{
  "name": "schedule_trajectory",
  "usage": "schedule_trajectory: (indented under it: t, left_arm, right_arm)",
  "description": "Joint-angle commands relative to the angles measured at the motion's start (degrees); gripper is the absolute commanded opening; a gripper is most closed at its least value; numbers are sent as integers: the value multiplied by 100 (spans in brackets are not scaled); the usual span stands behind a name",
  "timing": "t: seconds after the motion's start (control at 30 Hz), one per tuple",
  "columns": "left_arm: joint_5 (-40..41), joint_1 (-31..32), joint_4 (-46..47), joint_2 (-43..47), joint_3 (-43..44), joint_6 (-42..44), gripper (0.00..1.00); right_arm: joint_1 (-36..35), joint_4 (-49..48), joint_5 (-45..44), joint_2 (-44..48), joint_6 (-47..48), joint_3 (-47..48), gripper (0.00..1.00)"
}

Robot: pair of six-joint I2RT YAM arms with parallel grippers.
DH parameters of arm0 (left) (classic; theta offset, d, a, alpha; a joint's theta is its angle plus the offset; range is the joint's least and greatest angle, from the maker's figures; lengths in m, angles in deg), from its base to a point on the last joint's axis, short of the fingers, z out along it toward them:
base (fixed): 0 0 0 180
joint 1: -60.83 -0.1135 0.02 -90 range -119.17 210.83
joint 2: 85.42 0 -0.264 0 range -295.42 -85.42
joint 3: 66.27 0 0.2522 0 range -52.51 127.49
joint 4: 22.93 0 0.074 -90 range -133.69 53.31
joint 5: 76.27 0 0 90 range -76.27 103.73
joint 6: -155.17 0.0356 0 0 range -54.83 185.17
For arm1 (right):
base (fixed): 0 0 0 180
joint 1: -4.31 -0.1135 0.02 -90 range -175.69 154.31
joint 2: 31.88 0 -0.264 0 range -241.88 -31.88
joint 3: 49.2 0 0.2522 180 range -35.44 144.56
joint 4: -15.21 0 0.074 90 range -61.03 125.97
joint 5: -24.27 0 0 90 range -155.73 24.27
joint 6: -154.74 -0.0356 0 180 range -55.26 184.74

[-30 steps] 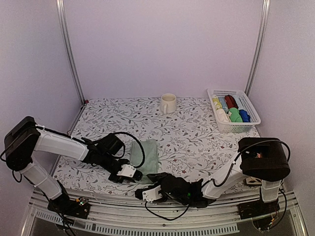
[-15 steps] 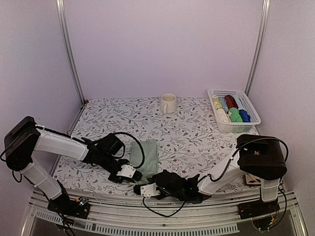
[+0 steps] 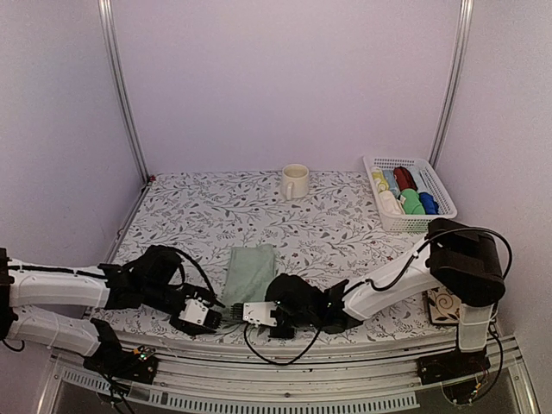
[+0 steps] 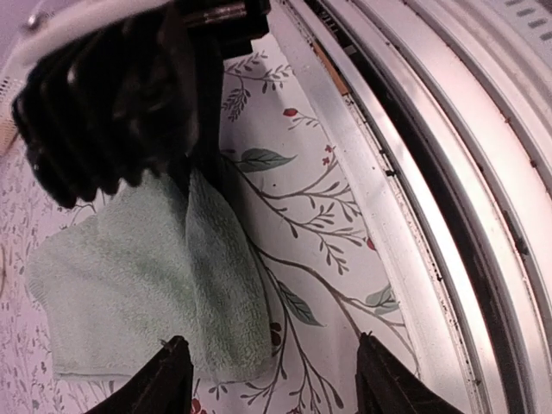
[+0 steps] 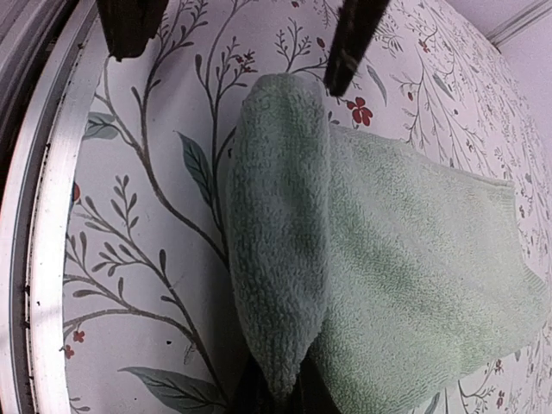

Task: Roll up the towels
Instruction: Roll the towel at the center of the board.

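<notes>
The left gripper (image 4: 272, 347) lies low at the near edge of the table (image 3: 345, 235), left of the middle, with its two fingers (image 4: 169, 381) spread wide apart. They stand on either side of the near end of the green towel (image 3: 251, 269) and hold nothing. The towel is a folded strip running from the near edge toward the middle of the surface. Most of it lies flat on the leaf-patterned cover, but one short side is drawn up into a soft ridge at the near end. The right gripper (image 4: 181, 164) reaches in from the right along the near edge and faces the left one. It is closed tightly on that raised fold, pinching the cloth between its fingertips. Well apart from both, a cream mug (image 3: 294, 182) stands upright near the far edge, about the middle. At the far right corner a white basket (image 3: 414, 224) holds rolled cloths (image 3: 412, 202) of several colours.
</notes>
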Motion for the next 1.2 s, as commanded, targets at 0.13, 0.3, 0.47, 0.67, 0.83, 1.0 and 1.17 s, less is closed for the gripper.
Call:
schedule_trajectory:
  t: [0.13,0.3,0.47,0.67,0.83,1.0,1.17]
  left_arm:
    - [703,268,1691,1657,-1501,614,65]
    - [1245,522,2186,1669,-1842,790,64]
    - [1891,641,3228,1236,-2092,832,64]
    - [2140,792,4063,839,-2186,818,63]
    - [2123,894,4377,564,-2227,969,61]
    - [2290,983,4728,87,-2260,1128,59]
    - [2576,1082,5175,-614,-2187,1158,56]
  right_arm:
    - [582,2077,2455,-373,-1434,991,3]
    - [969,2458,3683,-661,-1902,1417,3]
    - [1180,2762,4364,-862,-2245,1746,4]
    - [1409,2904,5263,-1226,-2716,2054,4]
    - [1612,2452,5847,-1312,-3444,1919,4]
    - [1669,2214,6020,-1297,-3762,1839,4]
    - [1689,2176,6021,-1265,-3828,1822,4]
